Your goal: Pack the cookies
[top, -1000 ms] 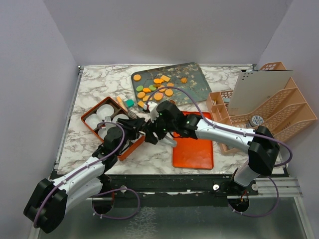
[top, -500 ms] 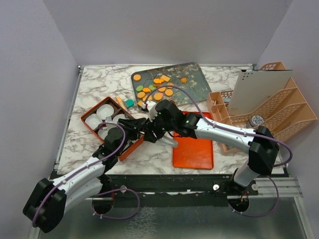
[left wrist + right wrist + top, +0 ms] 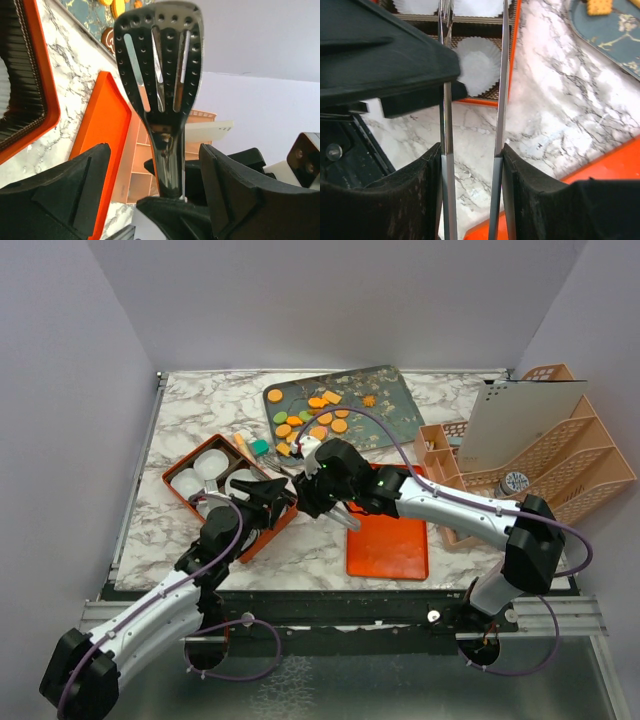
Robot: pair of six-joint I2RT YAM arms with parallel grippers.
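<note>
On the left sits an orange box (image 3: pixel 188 456) with white paper cups (image 3: pixel 480 65) in it. No cookie is in a cup that I can see.

Over the right part of the box is the left gripper (image 3: pixel 152 150). Its two black fingers stand wide apart. The holey end of the shiny metal tongs (image 3: pixel 162 127) pokes up between them, but the fingers do not seem to touch it. So that hand holds nothing.

Next comes the right gripper (image 3: pixel 472 155). Its fingers press on the two thin metal legs of the tongs, one on each side, and squeeze them a bit closer. This hand has the tongs.

The tongs lie long-ways from the right gripper out to the left, and their tips point at the box. The small flat cookies (image 3: pixel 315 420), mostly orange, are not that way. They lie on the dark patterned tray (image 3: pixel 385 400), on the far side of both grippers. I think the right arm must turn the tongs round to the far side to reach them. It is the nearer arm too.

Further right lie a flat orange lid (image 3: pixel 390 540) and a peach plastic rack (image 3: pixel 560 470).
</note>
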